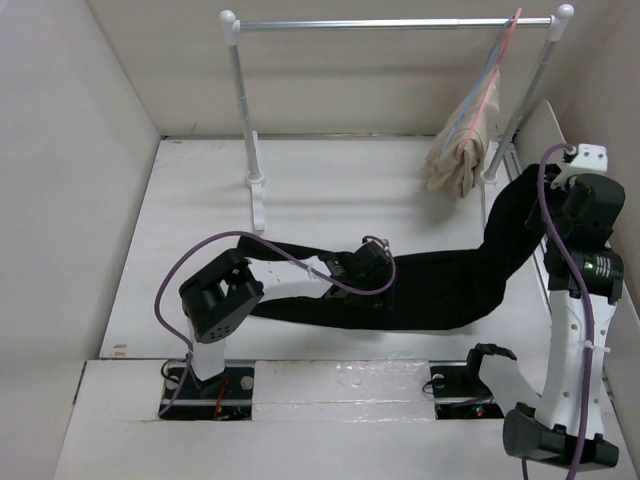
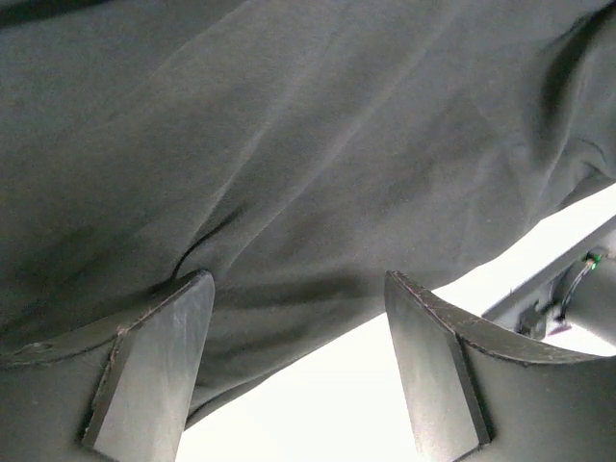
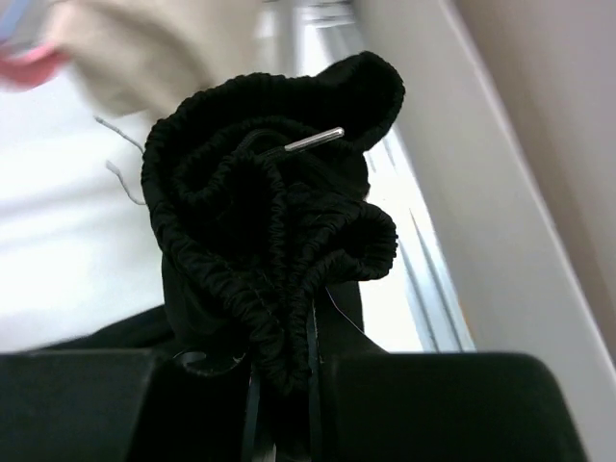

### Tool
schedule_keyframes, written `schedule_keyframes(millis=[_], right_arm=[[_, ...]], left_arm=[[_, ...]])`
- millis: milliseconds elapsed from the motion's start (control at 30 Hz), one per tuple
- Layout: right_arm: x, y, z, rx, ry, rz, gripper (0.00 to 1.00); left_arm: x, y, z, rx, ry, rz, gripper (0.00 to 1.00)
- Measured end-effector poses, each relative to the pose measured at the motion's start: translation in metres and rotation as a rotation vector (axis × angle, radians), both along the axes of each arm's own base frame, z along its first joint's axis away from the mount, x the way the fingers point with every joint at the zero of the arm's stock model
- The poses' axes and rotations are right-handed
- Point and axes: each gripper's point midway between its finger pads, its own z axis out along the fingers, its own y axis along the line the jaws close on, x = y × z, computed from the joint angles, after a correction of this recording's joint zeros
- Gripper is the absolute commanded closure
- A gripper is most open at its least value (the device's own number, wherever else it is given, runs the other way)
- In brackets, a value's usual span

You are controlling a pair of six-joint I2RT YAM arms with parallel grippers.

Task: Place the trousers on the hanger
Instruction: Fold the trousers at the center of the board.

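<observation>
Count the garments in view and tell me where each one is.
2. The black trousers lie across the table; the beige garment hangs at the rail's right end.

Soft, matt black cloth on the long two-legged trousers (image 1: 440, 285), smooth with shallow folds along the legs, tightly ruched and ribbed at the bunched elastic waistband (image 3: 269, 250), with one small shiny metal cord tip (image 3: 313, 141). Bright polished metal on the thin silver clothes rail (image 1: 390, 23), limp matt beige cloth on the garment (image 1: 458, 150), dull smooth white on the tabletop (image 1: 200, 230). Flat, dark grey, matt pads (image 2: 159, 375) with slightly rough edges on the left gripper (image 2: 296, 284), smooth purple plastic sheathing on the arm cable (image 1: 225, 234).
</observation>
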Motion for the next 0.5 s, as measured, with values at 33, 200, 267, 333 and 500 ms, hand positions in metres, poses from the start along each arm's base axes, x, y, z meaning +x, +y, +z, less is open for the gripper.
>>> schedule_keyframes(millis=[33, 200, 267, 333, 500], right_arm=[[0.001, 0.01, 0.0, -0.002, 0.003, 0.046, 1.0], [0.008, 0.069, -0.01, 0.036, 0.033, 0.285, 1.0], [0.011, 0.103, -0.014, 0.06, 0.047, 0.394, 1.0], [0.013, 0.137, -0.018, 0.09, 0.061, 0.494, 1.0], [0.013, 0.233, -0.015, 0.101, 0.103, 0.691, 1.0]], left_arm=[[-0.004, 0.0, 0.001, 0.003, 0.009, 0.0, 0.31], [0.006, 0.036, 0.024, 0.063, 0.015, 0.089, 0.29], [0.028, 0.057, 0.064, 0.03, -0.047, 0.17, 0.28], [0.055, 0.08, 0.122, -0.052, -0.138, 0.268, 0.28], [0.126, 0.211, 0.256, -0.256, -0.431, 0.637, 0.27]])
